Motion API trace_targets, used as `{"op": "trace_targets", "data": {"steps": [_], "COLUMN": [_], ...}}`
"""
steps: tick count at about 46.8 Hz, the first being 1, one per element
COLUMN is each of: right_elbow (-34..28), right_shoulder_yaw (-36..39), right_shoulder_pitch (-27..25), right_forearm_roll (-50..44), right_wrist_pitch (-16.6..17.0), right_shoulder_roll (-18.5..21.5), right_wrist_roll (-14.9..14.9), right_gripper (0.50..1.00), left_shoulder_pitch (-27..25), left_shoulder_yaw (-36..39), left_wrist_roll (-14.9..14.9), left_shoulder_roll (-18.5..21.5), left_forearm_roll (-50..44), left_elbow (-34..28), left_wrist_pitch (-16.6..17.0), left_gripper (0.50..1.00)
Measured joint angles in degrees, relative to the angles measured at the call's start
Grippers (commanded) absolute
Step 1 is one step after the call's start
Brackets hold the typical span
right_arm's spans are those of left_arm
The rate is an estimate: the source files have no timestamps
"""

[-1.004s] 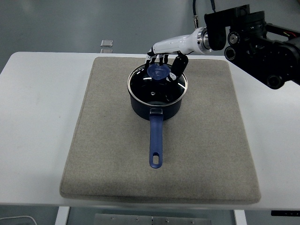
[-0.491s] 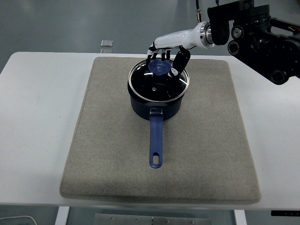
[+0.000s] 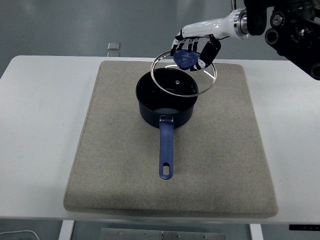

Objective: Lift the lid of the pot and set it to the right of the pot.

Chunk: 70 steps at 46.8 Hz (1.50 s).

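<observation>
One pot (image 3: 166, 102) stands on the grey mat (image 3: 115, 165), handle (image 3: 166, 150) pointing near; the right hand (image 3: 194, 47) pinches the blue knob (image 3: 184, 59) of the glass lid (image 3: 184, 71); lid airborne, tilted, overlapping the pot's far-right rim.

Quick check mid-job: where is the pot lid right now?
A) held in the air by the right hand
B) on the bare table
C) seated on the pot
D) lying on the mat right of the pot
A: the right hand grips the blue knob and the pot lid hangs tilted above the open pot, touching nothing.
</observation>
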Motion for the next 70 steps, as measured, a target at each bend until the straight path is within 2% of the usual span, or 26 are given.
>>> {"op": "trace_targets", "data": {"steps": [11, 18, 34, 45, 62, 70], "right_elbow": [0.0, -0.3, -2.5, -4.3, -5.7, -5.9], "right_shoulder_yaw": [1.5, 1.6, 1.6, 1.4, 1.0, 0.9], "right_shoulder_pitch": [-0.7, -1.9, -6.7, -10.2, -15.3, -16.9], "right_forearm_roll": [0.0, 0.0, -0.1, -0.1, -0.1, 0.0], "right_wrist_pitch": [0.4, -0.3, -2.7, -4.0, -8.7, -10.4], "right_shoulder_roll": [-4.3, -6.7, -10.3, -10.4, -7.9, -7.0], "right_wrist_roll": [0.0, 0.0, 0.2, 1.3, 1.8, 1.8], "right_gripper": [0.611, 0.545, 0.539, 0.539, 0.539, 0.568], "left_shoulder_pitch": [0.0, 0.0, 0.0, 0.0, 0.0, 0.0], "left_shoulder_yaw": [0.0, 0.0, 0.0, 0.0, 0.0, 0.0], "left_wrist_roll": [0.0, 0.0, 0.0, 0.0, 0.0, 0.0], "left_shoulder_roll": [0.0, 0.0, 0.0, 0.0, 0.0, 0.0], "left_forearm_roll": [0.0, 0.0, 0.0, 0.0, 0.0, 0.0], "left_elbow": [0.0, 0.0, 0.0, 0.0, 0.0, 0.0], "left_wrist_pitch": [0.0, 0.0, 0.0, 0.0, 0.0, 0.0], "left_gripper": [1.000, 1.000, 1.000, 1.000, 1.000, 1.000]}}
